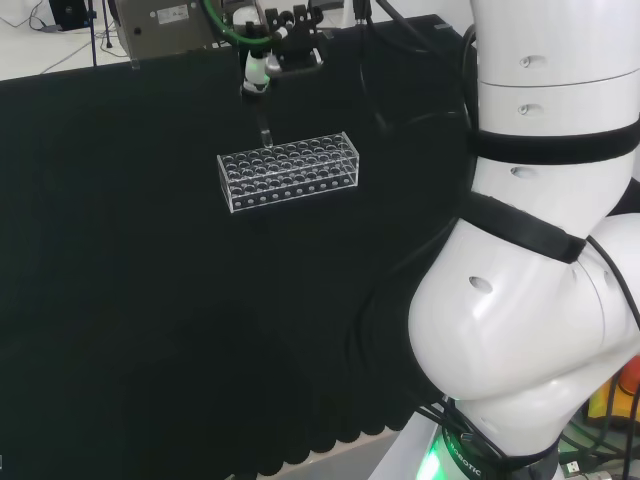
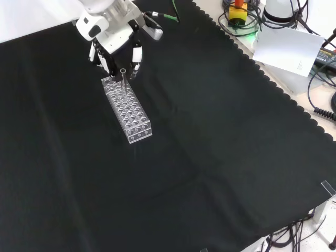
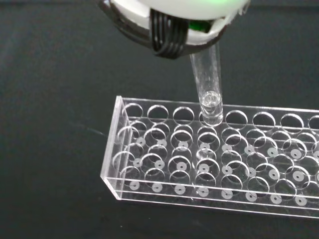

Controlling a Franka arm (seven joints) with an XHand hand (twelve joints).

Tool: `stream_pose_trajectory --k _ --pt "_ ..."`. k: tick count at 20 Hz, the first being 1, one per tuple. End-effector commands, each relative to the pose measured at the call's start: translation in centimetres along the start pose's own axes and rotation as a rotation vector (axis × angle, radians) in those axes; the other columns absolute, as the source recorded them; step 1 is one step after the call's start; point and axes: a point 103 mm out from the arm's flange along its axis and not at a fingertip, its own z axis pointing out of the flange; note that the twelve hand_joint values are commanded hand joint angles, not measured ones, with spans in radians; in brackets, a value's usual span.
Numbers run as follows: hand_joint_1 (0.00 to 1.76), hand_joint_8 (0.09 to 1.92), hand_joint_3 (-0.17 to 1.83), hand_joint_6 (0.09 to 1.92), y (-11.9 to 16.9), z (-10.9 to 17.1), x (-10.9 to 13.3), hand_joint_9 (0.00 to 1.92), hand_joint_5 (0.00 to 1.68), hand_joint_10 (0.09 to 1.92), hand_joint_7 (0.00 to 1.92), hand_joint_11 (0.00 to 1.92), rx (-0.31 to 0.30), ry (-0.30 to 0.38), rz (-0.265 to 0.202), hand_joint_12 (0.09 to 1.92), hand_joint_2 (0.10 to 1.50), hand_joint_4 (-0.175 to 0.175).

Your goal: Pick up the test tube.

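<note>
1 test tube [image 3: 207, 87], clear, upright; lower end above outer row nr one end of rack, upper end betw fingers. 1 clear rack [image 1: 290, 170], many holes, all holes look vacant. Rack sits on black cloth of desk [image 2: 210, 147].

Hand [image 2: 113, 44] directly above rack end, fingers [image 2: 136, 55] curled down around tube top – grasping tube.

Front view: cables, white box at right edge beyond cloth, well apart. Only tube betw hand and rack.
</note>
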Motion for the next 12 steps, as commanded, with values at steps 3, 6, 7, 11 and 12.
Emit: stream_pose_trajectory --k 3,6,7,11,12 --pt "1.43 0.79 0.44 0.31 -1.9 -3.4 -0.1 1.45 1.31 0.09 1.36 0.68 -0.018 0.054 -0.021 1.29 0.73 -0.175" --pt "1.43 0.79 0.45 0.31 -3.0 -4.8 0.1 1.45 1.32 0.09 1.36 0.68 -0.035 0.081 -0.032 1.29 0.73 -0.175" --pt "1.43 0.79 0.45 0.31 -3.4 -5.2 0.1 1.45 1.32 0.09 1.36 0.68 -0.041 0.085 -0.037 1.29 0.73 -0.175" --pt "1.43 0.79 0.45 0.3 -4.8 -7.0 0.6 1.46 1.32 0.09 1.36 0.68 -0.071 0.081 -0.058 1.29 0.73 -0.175" --pt "1.43 0.79 0.46 0.3 -5.1 -7.3 0.7 1.46 1.32 0.09 1.36 0.68 -0.076 0.079 -0.061 1.29 0.73 -0.175"
